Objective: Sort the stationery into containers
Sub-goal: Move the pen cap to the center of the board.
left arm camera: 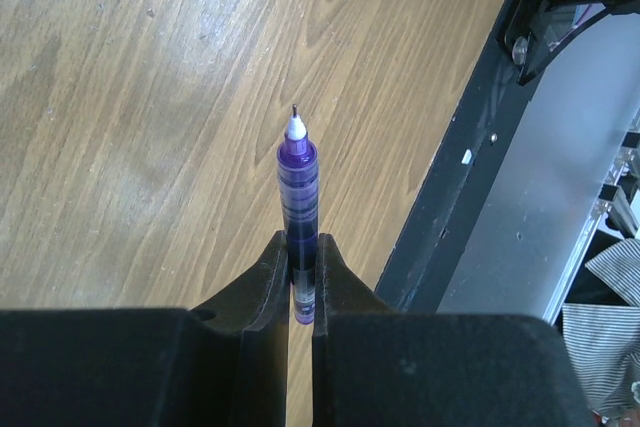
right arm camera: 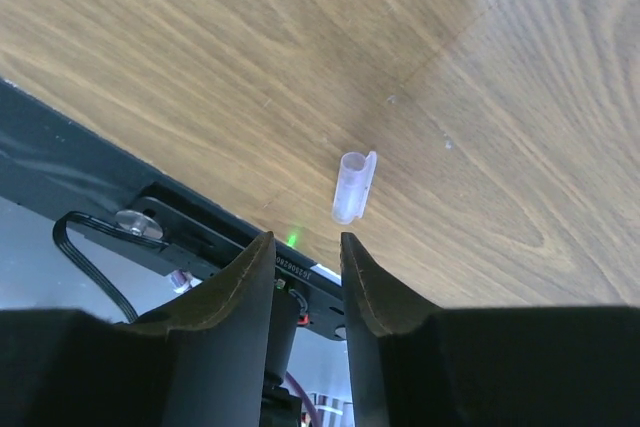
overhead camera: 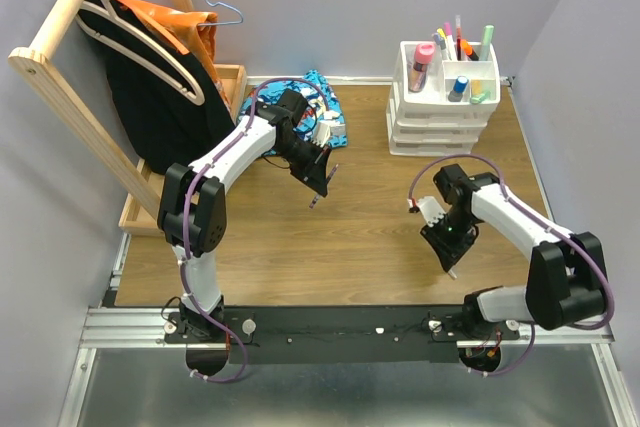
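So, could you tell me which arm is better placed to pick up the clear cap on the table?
Right. The right hand is open near the clear cap; the left hand is shut on the purple pen.

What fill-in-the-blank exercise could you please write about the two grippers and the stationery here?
1. The left gripper is shut on an uncapped pen whose barrel is ____.
2. The right gripper is ____ and holds nothing.
3. The clear cap lies on the table, just beyond the tips of the ____ gripper.

Missing words: purple; open; right.
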